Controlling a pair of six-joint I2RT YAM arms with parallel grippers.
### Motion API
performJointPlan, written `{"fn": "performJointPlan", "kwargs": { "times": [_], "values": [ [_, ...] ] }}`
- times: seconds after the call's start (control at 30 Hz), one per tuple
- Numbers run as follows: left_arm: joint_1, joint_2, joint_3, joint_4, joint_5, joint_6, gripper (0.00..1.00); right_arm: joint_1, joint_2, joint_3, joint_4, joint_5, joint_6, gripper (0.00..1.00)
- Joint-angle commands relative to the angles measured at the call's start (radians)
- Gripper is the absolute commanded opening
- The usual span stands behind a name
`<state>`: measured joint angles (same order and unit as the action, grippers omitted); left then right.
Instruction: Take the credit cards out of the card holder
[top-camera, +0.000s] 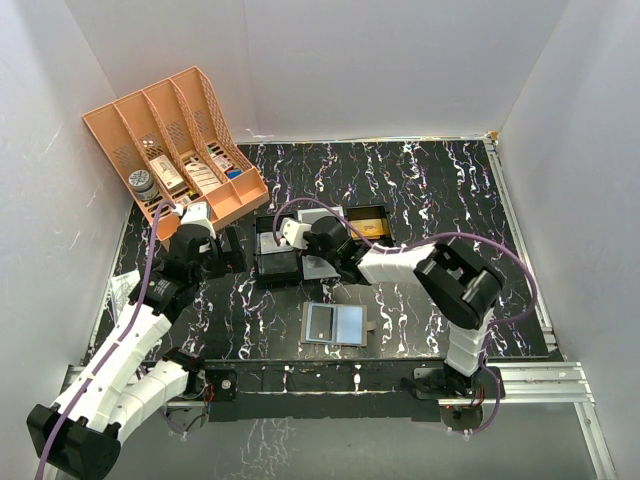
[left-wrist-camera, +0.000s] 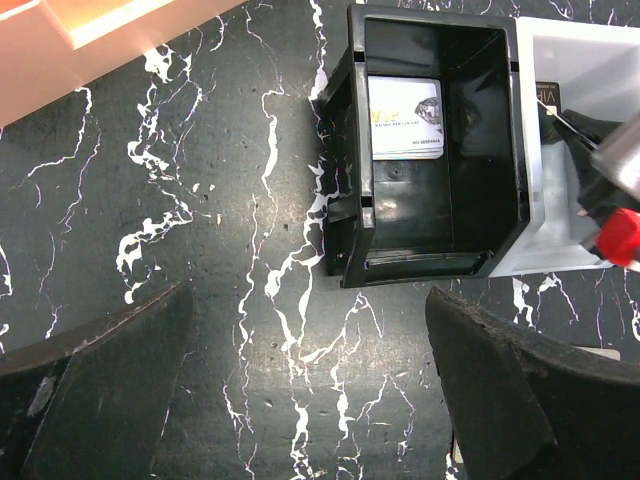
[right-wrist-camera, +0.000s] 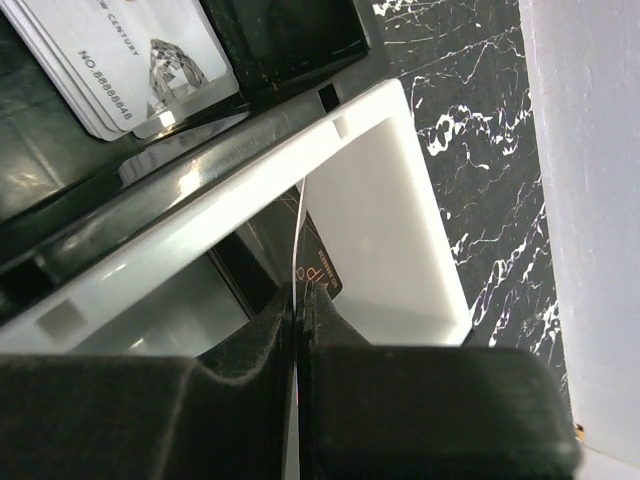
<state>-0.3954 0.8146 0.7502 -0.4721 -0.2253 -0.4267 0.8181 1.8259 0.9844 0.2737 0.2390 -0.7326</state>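
Note:
The card holder (top-camera: 335, 324) lies open and flat near the table's front edge, showing its pale-blue faces. My right gripper (right-wrist-camera: 300, 295) is shut on a dark credit card (right-wrist-camera: 320, 268) with gold lettering, held on edge over the white tray (right-wrist-camera: 385, 190). In the top view this gripper (top-camera: 310, 252) is among the trays, beyond the holder. Pale credit cards (right-wrist-camera: 120, 60) lie stacked in the black tray (left-wrist-camera: 345, 160), with the top one (left-wrist-camera: 405, 118) showing in the left wrist view. My left gripper (left-wrist-camera: 310, 390) is open over bare table just left of that tray.
A peach rack (top-camera: 175, 140) with small labelled boxes stands at the back left. Another black tray (top-camera: 372, 222) behind the right arm holds a gold-orange card. White walls close in three sides. The right arm's cable loops over the trays.

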Motion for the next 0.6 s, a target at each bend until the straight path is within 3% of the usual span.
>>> {"fn": "performJointPlan", "kwargs": {
  "times": [0.0, 0.57],
  "values": [
    [0.003, -0.015, 0.004, 0.003, -0.008, 0.016, 0.99, -0.002, 0.053, 0.075, 0.1, 0.036, -0.074, 0.0],
    [0.003, -0.035, 0.0, 0.016, 0.019, 0.026, 0.99, -0.002, 0.134, 0.115, 0.091, 0.037, -0.151, 0.0]
  ]
}}
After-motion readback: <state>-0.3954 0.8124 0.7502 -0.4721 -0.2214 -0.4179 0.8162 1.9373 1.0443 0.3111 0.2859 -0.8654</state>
